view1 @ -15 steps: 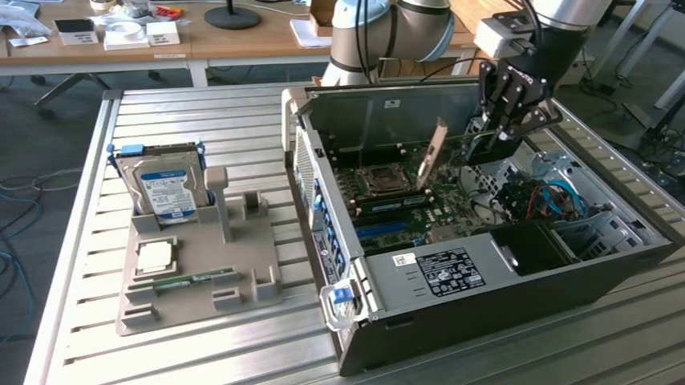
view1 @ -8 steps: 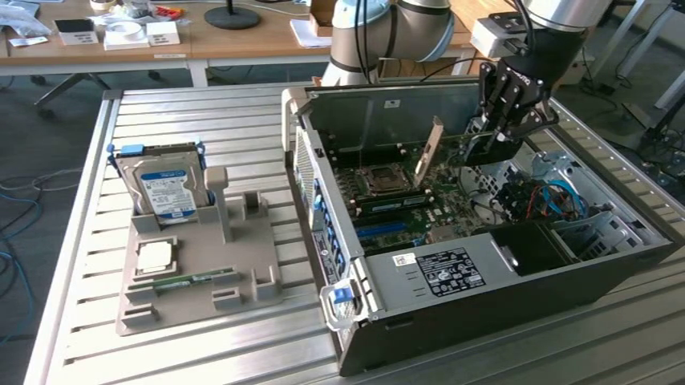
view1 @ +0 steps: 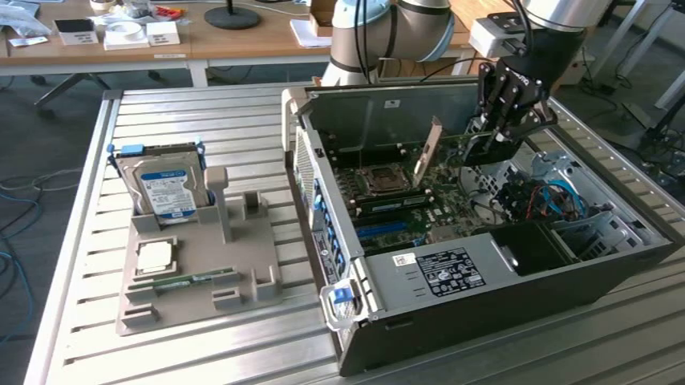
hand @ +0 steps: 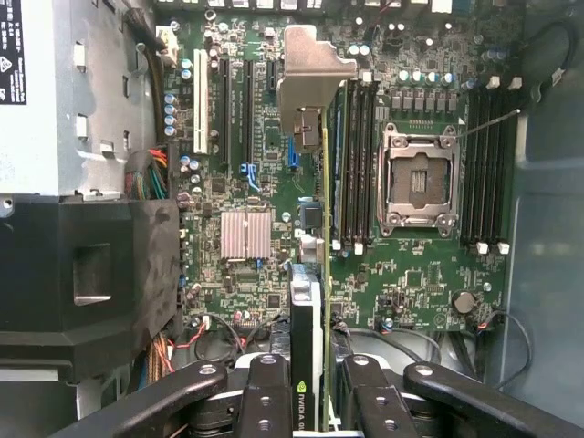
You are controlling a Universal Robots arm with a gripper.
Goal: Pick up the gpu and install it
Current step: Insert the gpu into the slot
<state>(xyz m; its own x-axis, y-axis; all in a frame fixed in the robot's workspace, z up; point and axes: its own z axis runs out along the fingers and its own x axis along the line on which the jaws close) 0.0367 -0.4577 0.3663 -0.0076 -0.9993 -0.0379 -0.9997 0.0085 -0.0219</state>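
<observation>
pincer (hand: 311,388) | clamped on gpu (hand: 306,315) | card edge-down over motherboard (hand: 239,187) | inside open case (view1: 514,314)

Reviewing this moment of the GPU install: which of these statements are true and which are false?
1. The gripper grips the gpu on edge over the motherboard. True.
2. The hard drive lies inside the computer case. False: the hard drive stands in the grey tray, outside the computer case.
3. A green RAM stick lies in the grey tray. True.
4. The grey tray sits to the exterior view's right of the computer case. False: it sits to the exterior view's left.
</observation>
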